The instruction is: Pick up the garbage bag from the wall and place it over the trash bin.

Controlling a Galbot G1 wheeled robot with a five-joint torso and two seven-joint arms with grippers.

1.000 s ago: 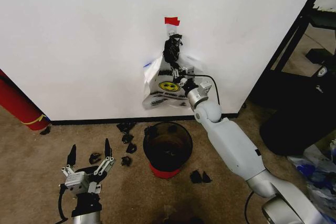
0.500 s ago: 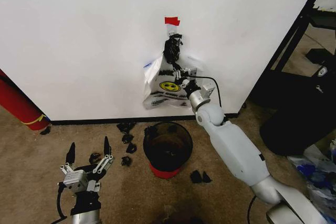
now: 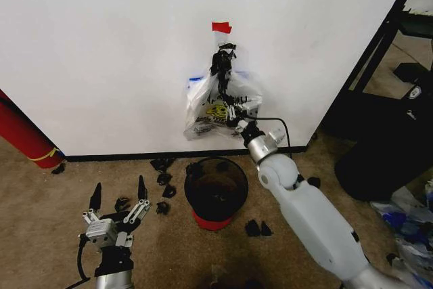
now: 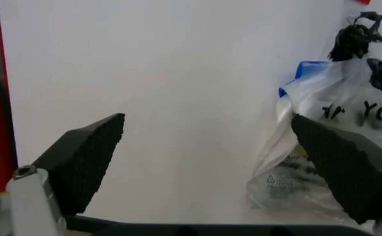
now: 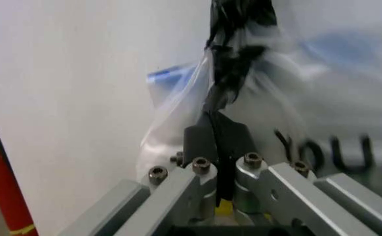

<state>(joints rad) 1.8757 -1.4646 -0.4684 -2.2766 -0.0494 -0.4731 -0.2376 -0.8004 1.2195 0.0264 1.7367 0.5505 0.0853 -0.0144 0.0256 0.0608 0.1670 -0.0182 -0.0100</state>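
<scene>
Right gripper [image 3: 228, 105] has drawn back, clamping garbage bag [image 3: 206, 109].

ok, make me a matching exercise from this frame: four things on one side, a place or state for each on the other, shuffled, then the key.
Things
1. garbage bag
2. trash bin
3. left gripper
4. right gripper

Places or states
A. open, high over the carpet, left of the bin
B. on the floor beneath the bag, red base
C. shut on the bag's plastic, at the wall
D. hanging on the wall under a red tape patch

Pairs: 1-D, 2-B, 3-A, 4-C
</scene>
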